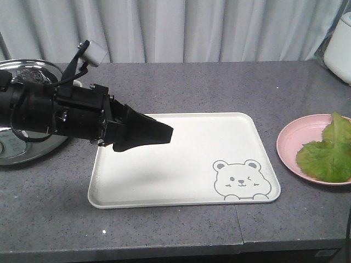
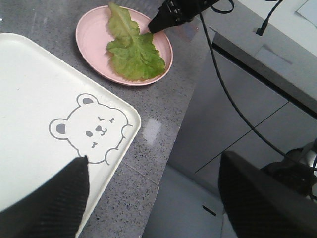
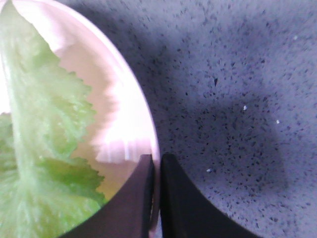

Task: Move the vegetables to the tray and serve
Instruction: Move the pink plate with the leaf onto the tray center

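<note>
Lettuce (image 1: 329,150) lies on pink plate (image 1: 290,139), beside bare tray (image 1: 181,164): right gripper (image 3: 156,163) pinched onto plate rim, left gripper (image 2: 154,157) spread wide above tray (holding nothing); transfer and serving both outstanding.

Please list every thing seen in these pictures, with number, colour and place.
counter: one, speckled grey, across the scene
tray: one, cream-white with grey bear, middle of the counter
plate: one, pink, right of the tray
lettuce leaf: one, green, on the plate
metal dish: one, silver, far left
pot: one, white, back right corner
curtain: one, pale grey, behind the counter
left pincer: one, black, open, above the tray's left part
right pincer: one, black, shut on the plate's rim
</note>
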